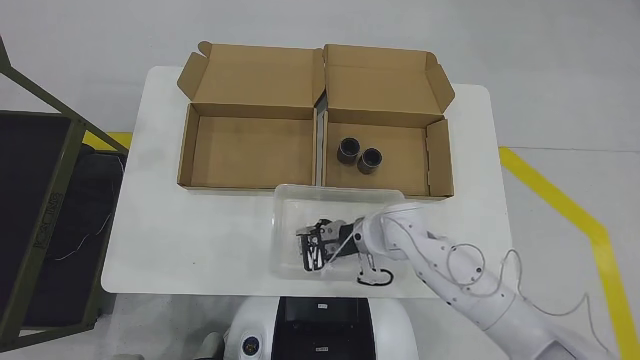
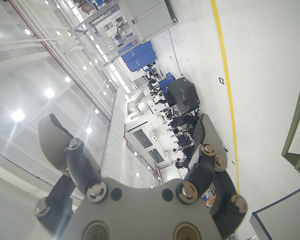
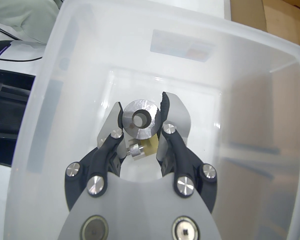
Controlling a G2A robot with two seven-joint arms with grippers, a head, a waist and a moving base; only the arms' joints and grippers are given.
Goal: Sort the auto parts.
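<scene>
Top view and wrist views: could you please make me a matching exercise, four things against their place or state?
1. metal ring
2. black cylinders
3. left gripper
4. clear bin

A. in the right cardboard box
B. open, holding nothing
C. gripped by the right gripper
D. standing directly on the white table

Pairs: 1-C, 2-A, 3-B, 4-D.

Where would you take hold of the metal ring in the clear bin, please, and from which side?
By its curved outer wall, on two opposite sides, coming through the open top of the clear bin. The metal ring turns its flat face and hole toward the right gripper, whose fingers pinch its round rim.
</scene>
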